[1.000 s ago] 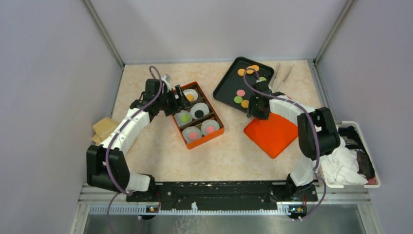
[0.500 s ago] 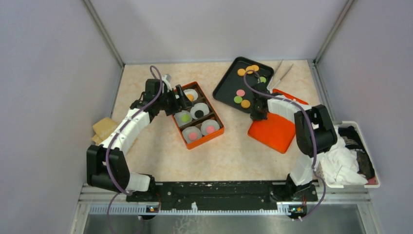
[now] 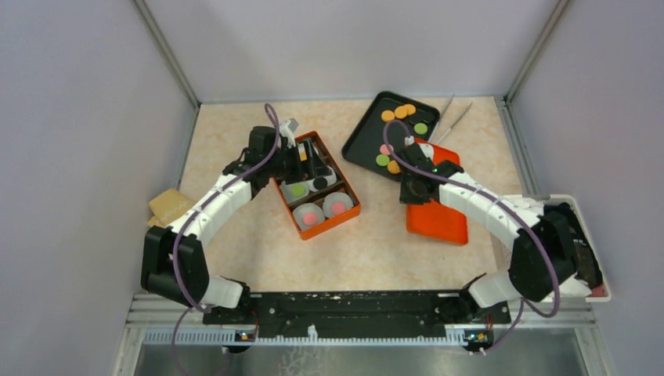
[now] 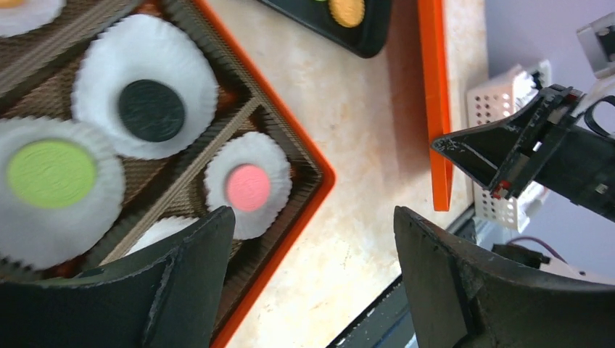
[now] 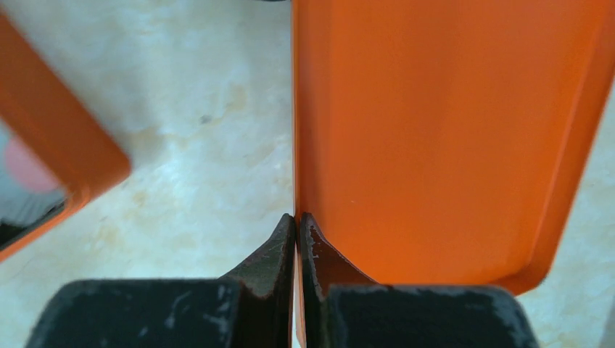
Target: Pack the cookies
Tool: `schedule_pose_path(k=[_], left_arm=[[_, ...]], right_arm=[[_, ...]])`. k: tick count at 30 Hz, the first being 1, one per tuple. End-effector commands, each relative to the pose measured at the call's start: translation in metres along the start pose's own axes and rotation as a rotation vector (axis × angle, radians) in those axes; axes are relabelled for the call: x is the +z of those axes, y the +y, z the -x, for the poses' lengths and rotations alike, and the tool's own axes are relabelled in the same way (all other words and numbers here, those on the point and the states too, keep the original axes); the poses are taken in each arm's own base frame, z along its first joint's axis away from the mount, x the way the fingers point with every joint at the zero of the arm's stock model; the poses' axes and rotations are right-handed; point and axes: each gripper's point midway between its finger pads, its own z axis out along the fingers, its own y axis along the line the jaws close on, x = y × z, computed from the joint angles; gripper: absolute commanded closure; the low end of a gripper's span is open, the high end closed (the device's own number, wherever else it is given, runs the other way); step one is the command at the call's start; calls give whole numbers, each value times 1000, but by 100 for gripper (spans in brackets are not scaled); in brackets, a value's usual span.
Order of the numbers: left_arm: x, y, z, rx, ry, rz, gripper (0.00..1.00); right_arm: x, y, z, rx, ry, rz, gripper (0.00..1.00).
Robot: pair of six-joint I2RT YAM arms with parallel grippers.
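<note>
Cookies [image 3: 310, 218] sit in white paper cups [image 4: 188, 72] inside the orange box [image 3: 333, 225] at centre left, at least four cups filled; several more lie loose on the black tray [image 3: 362, 141] at the far side. Left gripper [image 3: 309, 160] hovers spread wide over the box; right gripper [image 5: 296, 217] is pinched tight on the left edge of the orange lid [image 3: 442, 219]. Packing looks partly done, lid not yet on.

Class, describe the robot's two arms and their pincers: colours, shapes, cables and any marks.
The left arm and right arm both have white shells between bulky black joints, with a thin purple cable running along each. The left pincer and right pincer have matte black, wedge-shaped fingers tapering to narrow tips, scuffed pale along the edges.
</note>
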Motion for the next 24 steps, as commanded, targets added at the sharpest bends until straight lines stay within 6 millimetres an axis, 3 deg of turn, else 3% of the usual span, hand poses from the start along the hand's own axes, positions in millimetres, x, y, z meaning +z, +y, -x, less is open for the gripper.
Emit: schedule_pose_path(k=[1,5,9,14,24], left_arm=[[10,-39,9,54,-10,-192,13],[21,-57,8,88,-4,-284,11],[30,-76,4,112,7,-358,10],[42,-97,1,129,32,-415,9],[66,-108,-22,98,109,-454,9]], right_arm=[[-60,29,28,-42,-152,128,100],[-87,53,36,-93,-186,234,100],[-100,73,42,-150,-220,280,100],[-104,101,37,-214,-215,349,100],[-110,144,40,-298,-235,423,100]])
